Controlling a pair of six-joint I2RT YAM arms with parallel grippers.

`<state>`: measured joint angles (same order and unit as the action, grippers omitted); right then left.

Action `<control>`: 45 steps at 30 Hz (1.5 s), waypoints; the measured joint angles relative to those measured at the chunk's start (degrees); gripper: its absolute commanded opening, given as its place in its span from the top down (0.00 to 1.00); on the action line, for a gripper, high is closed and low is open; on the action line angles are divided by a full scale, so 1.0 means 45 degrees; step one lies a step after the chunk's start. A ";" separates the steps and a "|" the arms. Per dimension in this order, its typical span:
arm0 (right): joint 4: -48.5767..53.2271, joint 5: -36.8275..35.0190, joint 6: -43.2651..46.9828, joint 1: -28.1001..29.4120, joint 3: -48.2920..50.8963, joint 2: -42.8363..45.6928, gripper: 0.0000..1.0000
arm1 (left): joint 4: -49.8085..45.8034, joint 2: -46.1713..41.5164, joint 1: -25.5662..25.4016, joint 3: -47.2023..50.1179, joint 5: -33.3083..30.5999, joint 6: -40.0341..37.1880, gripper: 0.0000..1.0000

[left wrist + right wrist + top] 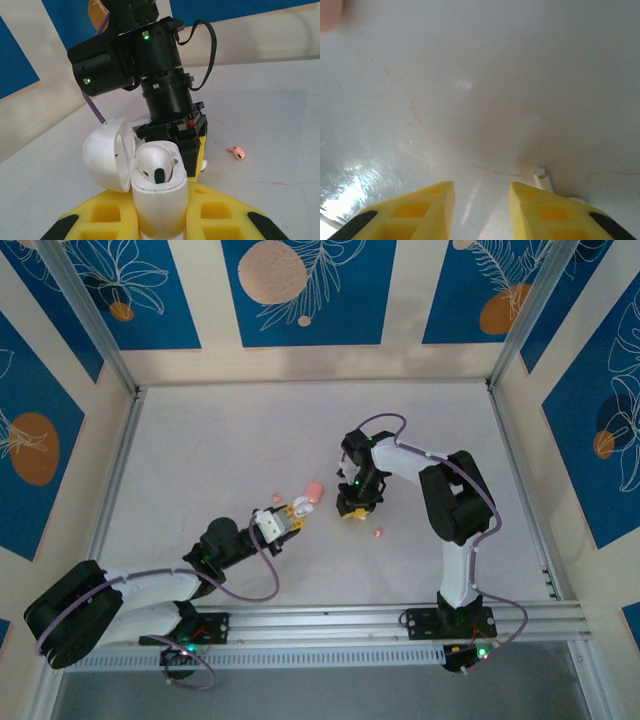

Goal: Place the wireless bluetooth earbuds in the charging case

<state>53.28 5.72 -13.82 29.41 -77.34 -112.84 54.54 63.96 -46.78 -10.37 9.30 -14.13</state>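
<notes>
My left gripper [161, 216] is shut on a white charging case [160, 200], held upright between its yellow fingers [107, 212]. The case's lid [107, 155] hangs open to the left, and one white earbud [156, 162] sits in the case. My right gripper [355, 508] is down at the table just beyond the case. Its fingers stand apart [481, 186] with bare table between them. The stem of a second white earbud [540, 175] lies just past its right fingertip, outside the gap.
A salmon-pink case [313, 492] lies on the table between the two grippers. A tiny pink earbud [378, 532] lies right of them, seen also from the left wrist [236, 152], and another pink earbud [277, 498] lies left. Aluminium frame rails [110, 490] edge the white table.
</notes>
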 measured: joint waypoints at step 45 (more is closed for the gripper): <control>0.0918 -0.0296 0.0612 0.0107 -0.1049 -0.0860 0.64 | -0.0699 -0.0447 0.0000 0.0058 -0.0228 -0.0228 0.84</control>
<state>57.41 4.38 -11.07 29.89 -82.06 -116.71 51.40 61.95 -46.78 -10.11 8.27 -15.16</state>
